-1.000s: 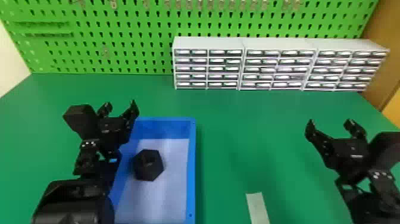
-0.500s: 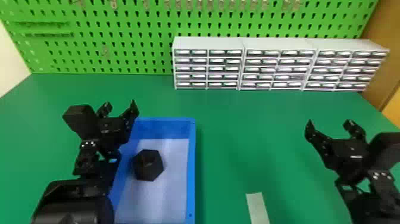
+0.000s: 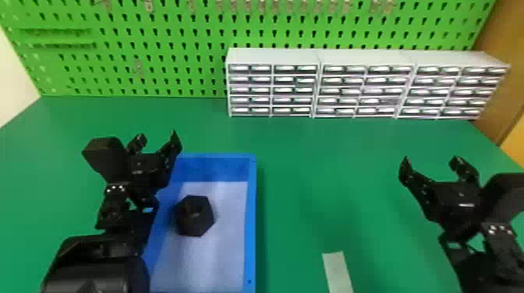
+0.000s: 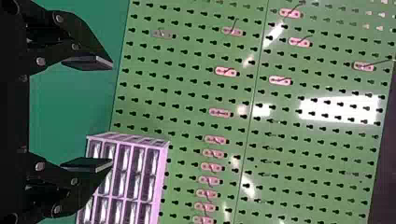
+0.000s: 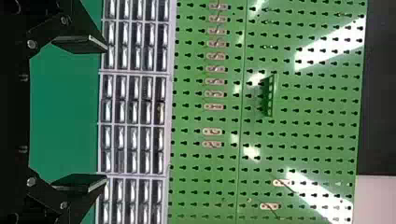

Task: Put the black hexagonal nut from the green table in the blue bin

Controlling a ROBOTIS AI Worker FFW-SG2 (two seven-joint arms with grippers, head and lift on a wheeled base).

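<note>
In the head view my left gripper [image 3: 159, 143] is open and stands over the left edge of the blue bin [image 3: 252, 218]. The black hexagonal nut [image 3: 195, 226] lies inside that bin on its pale floor, to the right of and nearer than the left fingertips. My right gripper [image 3: 432, 161] is parked open above the right side of the green table [image 3: 331, 163]. From the left wrist the left gripper [image 4: 112, 114] has its two fingers wide apart with nothing between them. The right wrist view shows the right gripper [image 5: 106, 114] likewise spread and holding nothing.
White drawer cabinets [image 3: 273, 56] stand in a row at the table's back, against a green pegboard [image 3: 156, 50] with hooks. A pale strip [image 3: 337, 272] lies on the table near the front, right of the bin.
</note>
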